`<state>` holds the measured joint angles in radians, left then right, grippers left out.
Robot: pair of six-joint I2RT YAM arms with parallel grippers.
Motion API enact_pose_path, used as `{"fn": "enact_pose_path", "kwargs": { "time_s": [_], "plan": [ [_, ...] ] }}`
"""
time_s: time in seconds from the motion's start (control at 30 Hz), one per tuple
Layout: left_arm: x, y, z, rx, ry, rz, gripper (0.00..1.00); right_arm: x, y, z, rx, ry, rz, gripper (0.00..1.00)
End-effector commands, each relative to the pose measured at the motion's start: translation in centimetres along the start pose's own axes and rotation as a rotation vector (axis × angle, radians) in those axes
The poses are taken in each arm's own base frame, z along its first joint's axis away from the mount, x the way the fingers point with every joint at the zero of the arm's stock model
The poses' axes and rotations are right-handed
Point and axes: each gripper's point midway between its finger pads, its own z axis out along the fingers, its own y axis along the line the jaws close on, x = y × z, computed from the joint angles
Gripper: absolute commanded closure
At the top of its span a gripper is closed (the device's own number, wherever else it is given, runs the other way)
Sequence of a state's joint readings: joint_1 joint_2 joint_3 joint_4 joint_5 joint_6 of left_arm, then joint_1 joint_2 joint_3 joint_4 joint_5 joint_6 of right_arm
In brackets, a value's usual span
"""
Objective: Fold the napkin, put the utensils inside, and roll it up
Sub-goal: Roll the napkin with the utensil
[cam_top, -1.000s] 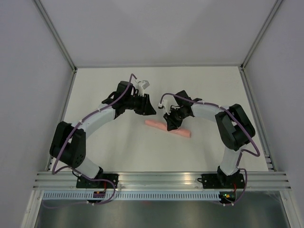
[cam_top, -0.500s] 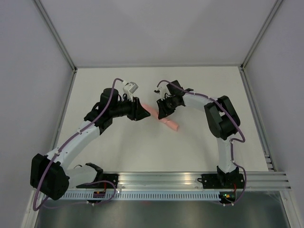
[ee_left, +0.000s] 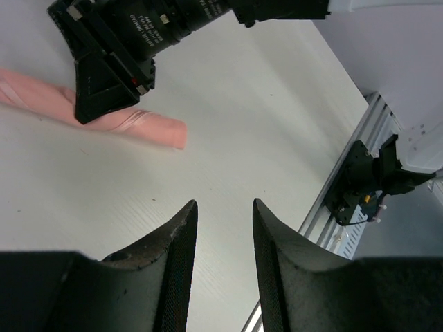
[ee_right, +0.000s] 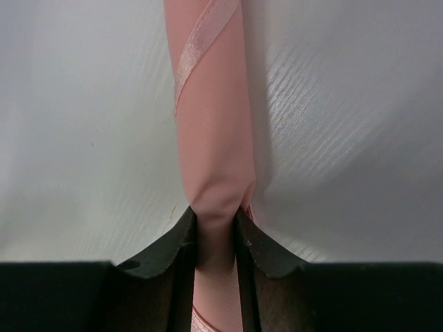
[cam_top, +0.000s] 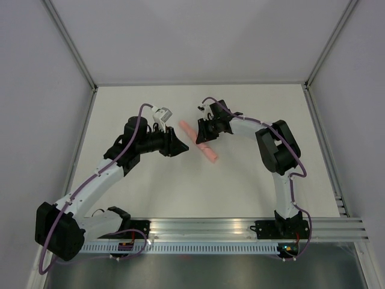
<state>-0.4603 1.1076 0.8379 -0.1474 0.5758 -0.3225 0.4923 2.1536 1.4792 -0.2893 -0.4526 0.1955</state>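
Note:
The napkin (cam_top: 210,153) is a slim pink rolled tube lying slantwise at the table's middle. My right gripper (cam_top: 202,139) is shut on its middle; in the right wrist view the roll (ee_right: 211,138) is pinched between the two black fingers (ee_right: 176,242) and runs away from them. My left gripper (cam_top: 184,146) stands just left of the roll, open, with nothing between its fingers (ee_left: 178,235). In the left wrist view the roll's free end (ee_left: 149,126) lies on the white table beyond the right gripper's black body (ee_left: 111,69). The utensils are hidden.
White table (cam_top: 252,174) with grey enclosure walls all round. An aluminium rail (cam_top: 204,227) with both arm bases runs along the near edge; the right arm's base (ee_left: 363,181) shows in the left wrist view.
The right gripper has carried the roll toward the back left and turned it steeper. The left arm has drawn back to the left and stretched out, away from the roll.

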Motion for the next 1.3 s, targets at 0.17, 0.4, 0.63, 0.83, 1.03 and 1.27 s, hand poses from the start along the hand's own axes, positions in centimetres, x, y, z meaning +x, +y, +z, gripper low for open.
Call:
{"fn": "enact_pose_path", "kwargs": {
  "time_s": [0.17,0.4,0.63,0.83,1.03,1.27],
  "plan": [
    [1.0,6.4,3.3,-0.237,-0.097,-0.225,0.59,7.2,-5.7,2.1,0.225,0.157,0.163,0.88],
    [3.2,14.6,9.1,-0.454,-0.111,-0.397,0.65,7.6,-5.5,2.2,0.211,0.158,0.191,0.88],
    [3.3,17.4,13.0,-0.477,-0.123,-0.47,0.64,7.5,-4.9,2.3,0.185,0.153,0.21,0.87],
    [3.6,19.4,13.5,-0.563,-0.124,-0.488,0.64,7.5,-4.8,2.5,0.174,0.151,0.217,0.87],
    [4.5,22.0,13.3,-0.702,-0.106,-0.495,0.67,7.3,-4.5,2.3,0.166,0.143,0.219,0.87],
    [4.7,23.4,14.2,-0.752,-0.08,-0.49,0.71,7.2,-4.2,2.2,0.156,0.142,0.214,0.87]
  ]
}}
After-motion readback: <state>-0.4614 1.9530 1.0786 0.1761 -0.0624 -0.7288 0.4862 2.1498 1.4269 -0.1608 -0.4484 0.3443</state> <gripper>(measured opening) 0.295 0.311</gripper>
